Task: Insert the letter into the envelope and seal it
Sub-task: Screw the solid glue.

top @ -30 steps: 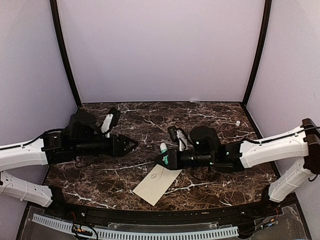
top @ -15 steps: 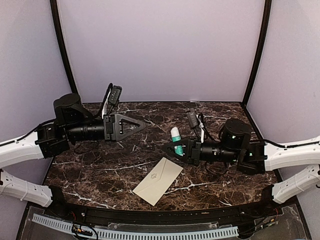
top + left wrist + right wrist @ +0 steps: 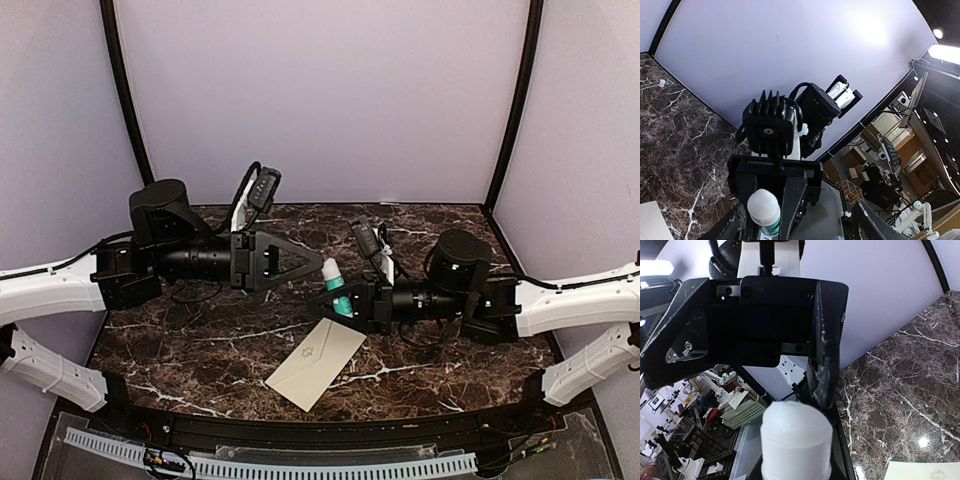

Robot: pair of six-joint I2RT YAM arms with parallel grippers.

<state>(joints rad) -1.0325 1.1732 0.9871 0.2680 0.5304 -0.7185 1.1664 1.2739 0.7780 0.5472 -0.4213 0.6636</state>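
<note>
Glue stick (image 3: 333,287) gripped by right gripper (image 3: 338,300), just beyond far edge of envelope (image 3: 316,364). Left gripper (image 3: 314,266) spread wide, nothing held, pointed at cap. Letter not seen. Risk: stick tilted or pulled loose if cap is pinched off-centre

Both arms wear glossy white shells on their long links, the left arm (image 3: 50,290) and the right arm (image 3: 580,300) alike, turning matt black at fat cylindrical wrist motors (image 3: 160,212). Thin black cables (image 3: 795,91) loop beside them. The left gripper (image 3: 312,266) has black triangular fingers (image 3: 822,355), scuffed pale, under a block with round screw heads (image 3: 804,293). The right gripper (image 3: 322,298) carries a black finned housing (image 3: 771,125).
</note>
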